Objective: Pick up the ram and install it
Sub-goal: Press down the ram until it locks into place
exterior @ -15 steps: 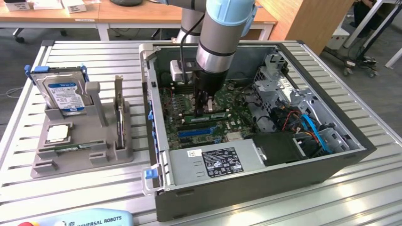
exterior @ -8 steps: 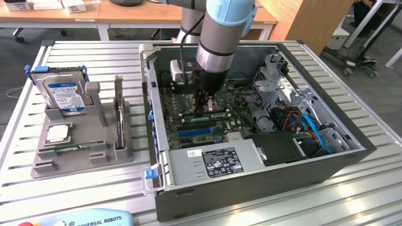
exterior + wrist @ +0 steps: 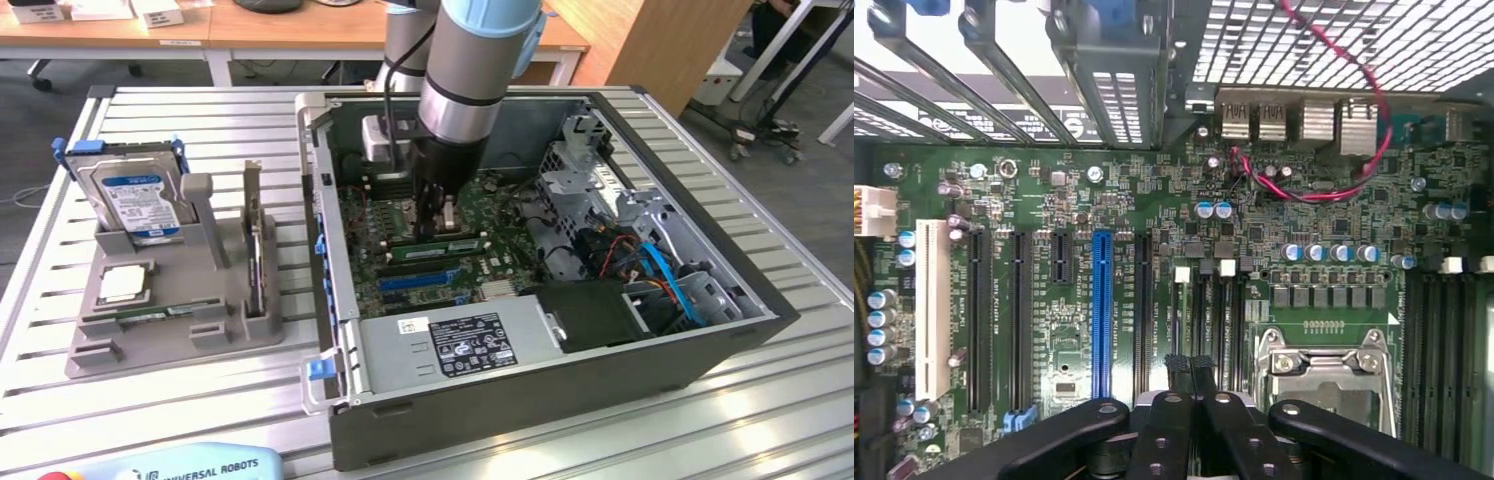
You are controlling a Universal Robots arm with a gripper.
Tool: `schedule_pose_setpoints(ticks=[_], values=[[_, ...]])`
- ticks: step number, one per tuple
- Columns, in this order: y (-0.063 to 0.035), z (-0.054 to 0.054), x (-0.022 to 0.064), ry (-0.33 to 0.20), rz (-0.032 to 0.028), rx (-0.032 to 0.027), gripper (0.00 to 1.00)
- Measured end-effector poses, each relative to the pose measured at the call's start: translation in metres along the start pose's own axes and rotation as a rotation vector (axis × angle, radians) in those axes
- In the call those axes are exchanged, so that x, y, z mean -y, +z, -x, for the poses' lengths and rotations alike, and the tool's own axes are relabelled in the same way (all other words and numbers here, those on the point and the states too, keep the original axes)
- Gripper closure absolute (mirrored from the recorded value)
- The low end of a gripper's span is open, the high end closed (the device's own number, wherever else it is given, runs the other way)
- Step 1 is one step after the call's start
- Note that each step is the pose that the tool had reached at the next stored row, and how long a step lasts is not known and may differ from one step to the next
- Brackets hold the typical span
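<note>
An open computer case (image 3: 747, 330) holds a green motherboard (image 3: 1154, 230); the gripper (image 3: 445, 222), jaws together, touches a ram (image 3: 447, 243) stick.

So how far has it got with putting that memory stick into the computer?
Done: the ram already sits across the motherboard inside the open case. In hand: the jaws are shut just above the stick, gripping nothing that I can see. Left: I can't tell whether the stick is pressed fully into its slot, so seating it may remain.
</note>
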State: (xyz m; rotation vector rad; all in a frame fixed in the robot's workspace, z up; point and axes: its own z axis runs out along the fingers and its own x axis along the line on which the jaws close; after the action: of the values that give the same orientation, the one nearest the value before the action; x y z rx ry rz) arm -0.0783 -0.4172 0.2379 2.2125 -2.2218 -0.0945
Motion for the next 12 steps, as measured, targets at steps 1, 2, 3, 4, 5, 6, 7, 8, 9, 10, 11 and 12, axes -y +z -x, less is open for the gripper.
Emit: schedule_pose_setpoints(ticks=[1,2,3,4,5,6,7,8,9,10,11,12], values=[[-0.0016,0.000,-0.0001,0.000,-0.0001,-0.0001,0.90],[-0.0032,0.000,-0.0001,0.000,-0.0001,-0.0001,0.90],[-0.0048,0.000,-0.0002,0.000,0.0000,-0.0001,0.90],[-0.0062,0.000,-0.0003,0.000,-0.0001,-0.0001,0.90],[-0.0078,0.000,-0.0004,0.000,-0.0001,-0.0001,0.90],[-0.0095,0.000,-0.0004,0.000,0.0000,-0.0002,0.90],[-0.0112,0.000,-0.0005,0.000,0.0000,-0.0002,0.90],[-0.0120,0.000,-0.0006,0.000,0.0000,-0.0002,0.90],[-0.0120,0.000,-0.0006,0.000,-0.0001,0.0000,0.90],[-0.0120,0.000,-0.0005,0.000,-0.0001,0.0000,0.90],[-0.0120,0.000,-0.0006,0.000,-0.0001,-0.0001,0.90],[-0.0120,0.000,-0.0006,0.000,-0.0001,-0.0001,0.90]])
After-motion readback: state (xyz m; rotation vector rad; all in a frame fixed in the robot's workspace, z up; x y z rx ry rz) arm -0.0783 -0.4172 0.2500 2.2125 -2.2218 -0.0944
